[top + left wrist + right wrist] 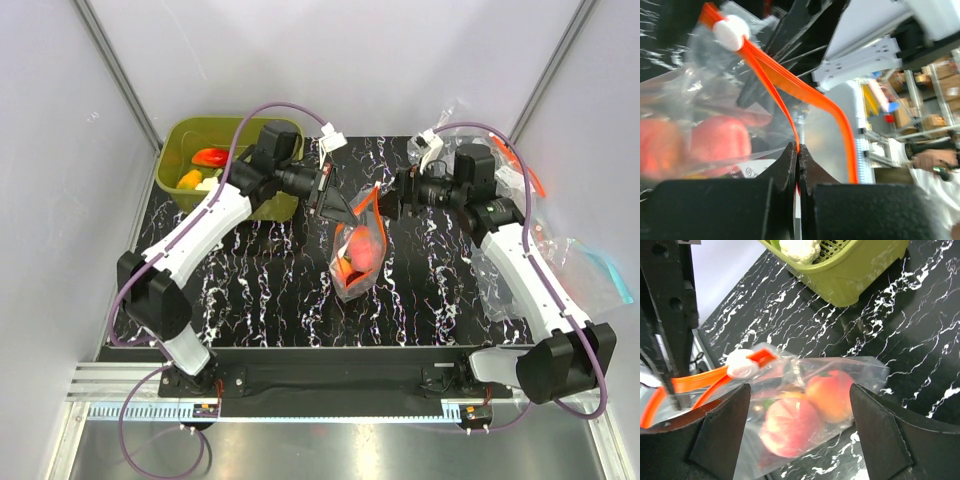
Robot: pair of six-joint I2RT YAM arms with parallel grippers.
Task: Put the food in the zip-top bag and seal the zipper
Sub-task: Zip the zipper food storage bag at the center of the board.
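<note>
At the far left a green bin [175, 150] is seen, w/ a red pepper [212, 157] and a white cauliflower [800, 247] in it. These are not part of the job.

Next, the L gripper [798, 149] is pressed tight on one strip of the orange zipper [785, 80]. No gap is left between its jaws, and only the thin strip is pinched there.

In the middle, the zip-top bag [362, 262] is held up by that strip, and its bottom hangs above the black table [270, 300]. Pink peach-like fruits [832, 392] are seen inside it. At least two can be counted. The dark plum can't be made out for sure.

The zipper is split into two strips near the L gripper, so the mouth looks open there. The white slider [731, 32] is parked at one end.

To the right, the R gripper [800, 387] is spread wide, close to the bag, w/ nothing held.

At the far right, spare clear bags are piled, one w/ a light-blue strip [608, 268].

Step now, prob.: the food looks packed, so the zip is to be shut. Next, the slider should be pinched by the R gripper and slid along the strip toward the L gripper, while the bag is kept tight.
</note>
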